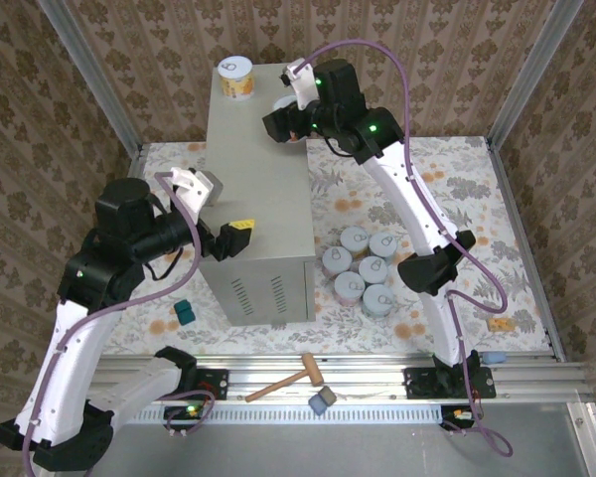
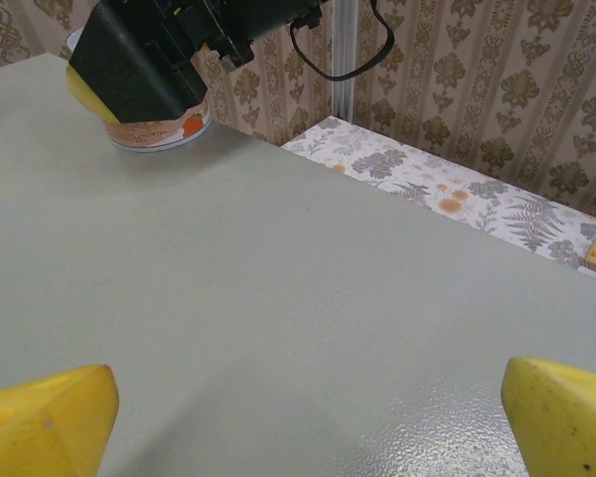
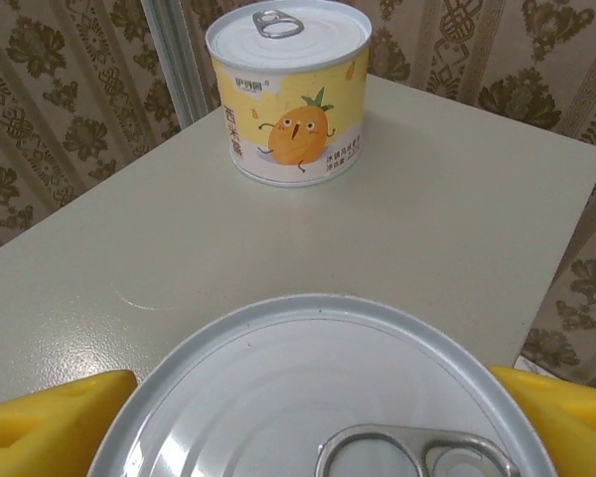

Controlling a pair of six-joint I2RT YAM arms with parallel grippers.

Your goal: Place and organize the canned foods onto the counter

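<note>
Right wrist: can (image 3: 328,383) stands on counter (image 3: 457,219) between right pincer (image 3: 308,422) fingers (image 3: 50,422); whether gripped, cannot tell.

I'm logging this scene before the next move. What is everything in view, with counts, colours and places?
counter: one, beige-grey box, standing on the floral floor.
yellow pineapple-label can: one, silver lid, far left corner of the counter top.
second can: one, pale label with orange print, far right of the counter top.
cans on the floor: six, pale lids, clustered right of the counter.
wooden mallet: one, on the near rail.
grey block: one, beside the mallet head.
teal block: one, floor left of the counter.
left hand: yellow fingers, open and empty, over the counter top.
right hand: yellow fingers either side of the second can.
</note>
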